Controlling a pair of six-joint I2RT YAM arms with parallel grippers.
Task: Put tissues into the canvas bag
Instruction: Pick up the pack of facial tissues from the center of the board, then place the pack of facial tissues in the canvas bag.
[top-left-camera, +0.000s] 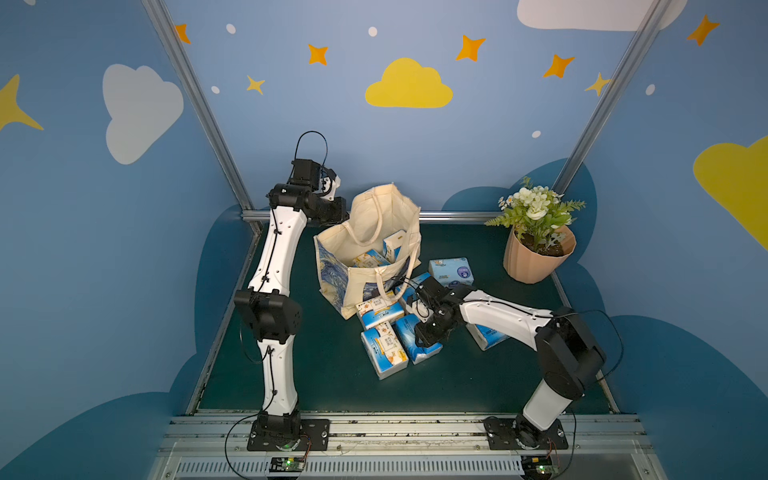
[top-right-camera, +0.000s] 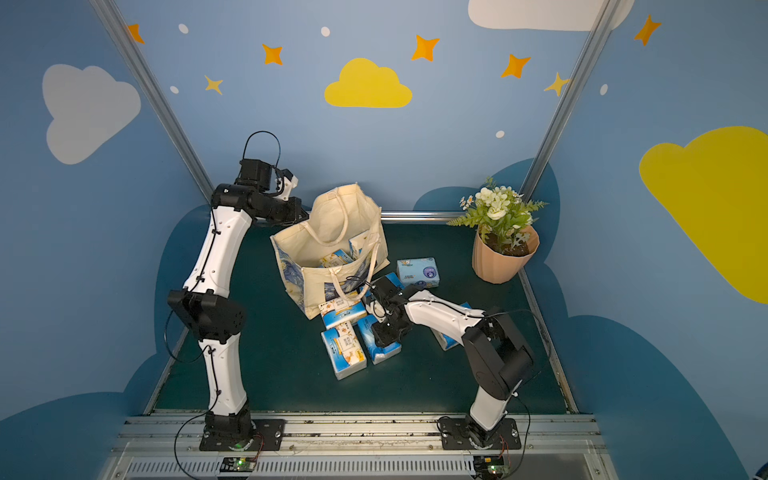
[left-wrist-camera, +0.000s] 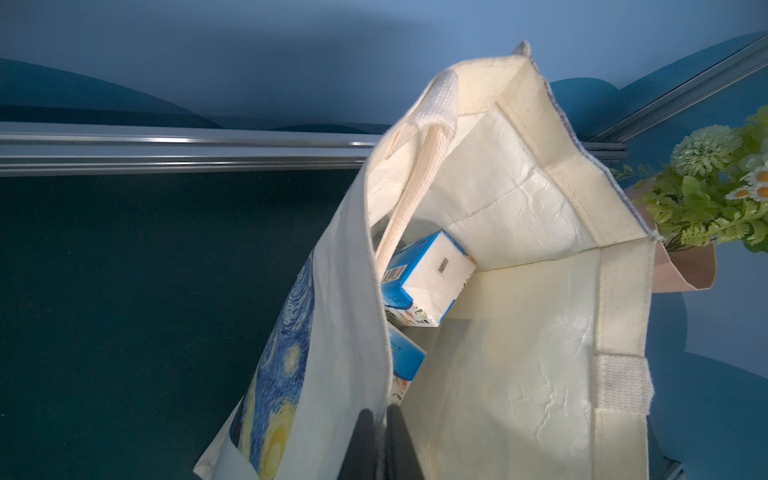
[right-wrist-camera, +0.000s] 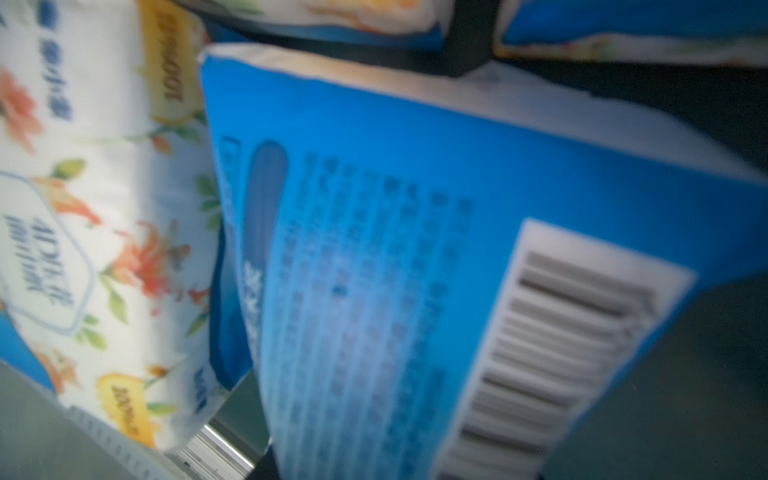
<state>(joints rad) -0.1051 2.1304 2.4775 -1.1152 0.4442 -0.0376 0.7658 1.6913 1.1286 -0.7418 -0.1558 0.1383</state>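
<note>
Right claw (top-left-camera: 426, 342): set on blue plastic-wrapped tissue brick (top-left-camera: 406, 338); opening cannot be told.
Brick axis: laid flat beneath claw, lengthwise toward cream canvas bag (top-left-camera: 374, 216).

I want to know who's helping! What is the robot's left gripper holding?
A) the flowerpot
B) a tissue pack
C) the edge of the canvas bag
C: in the left wrist view the left gripper is pinched shut on the rim of the canvas bag, with cream cloth between its fingers.
</note>
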